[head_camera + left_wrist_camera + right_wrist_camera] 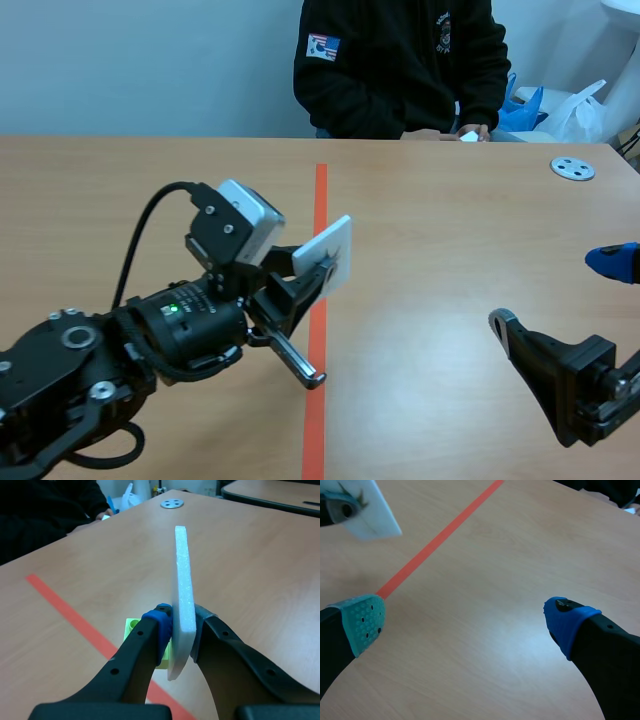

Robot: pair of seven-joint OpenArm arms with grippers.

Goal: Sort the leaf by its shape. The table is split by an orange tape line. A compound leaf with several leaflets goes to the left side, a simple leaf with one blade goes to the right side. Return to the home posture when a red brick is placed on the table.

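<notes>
With the left gripper clamped on the leaf card above the orange tape line, midway between the side edges of the bench, and the right gripper wide open, the carry seemingly needed lowering onto the matching side.

Our left arm comes in from eight o'clock, low over the worktop, with its wrist aimed toward two o'clock. Our left gripper has its fingers pressed onto a white card, which it holds on edge. Our right arm enters at four o'clock. Our right gripper hangs with its fingers wide apart, gripping nothing and pointing roughly toward ten o'clock.
</notes>
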